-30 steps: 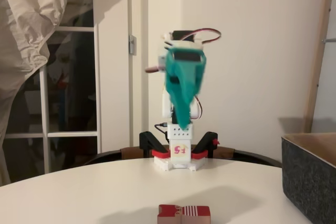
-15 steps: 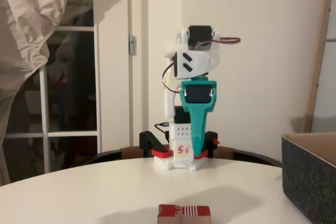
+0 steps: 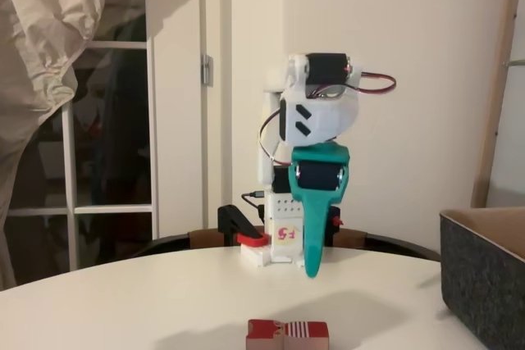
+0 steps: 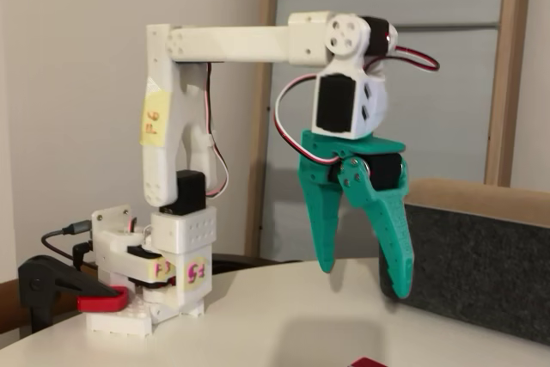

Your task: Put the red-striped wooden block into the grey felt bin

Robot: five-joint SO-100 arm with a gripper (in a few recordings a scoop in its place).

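The red-striped wooden block [image 3: 287, 333] lies flat at the near edge of the white surface [image 3: 164, 301], untouched, its striped part to the right in a fixed view. The grey felt bin [image 3: 484, 272] stands at the surface's right edge, well apart from the block. The teal hand [image 4: 361, 277] hangs pointing down above the surface, fingers spread, holding nothing.

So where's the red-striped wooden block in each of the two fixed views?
Fixed view facing the arm: the red-striped wooden block lies at the bottom centre on the white table, in front of the base.
Fixed view from the side: just a red corner at the bottom edge, right of centre.
Shared landmark: the green tool, hanging open above the table.
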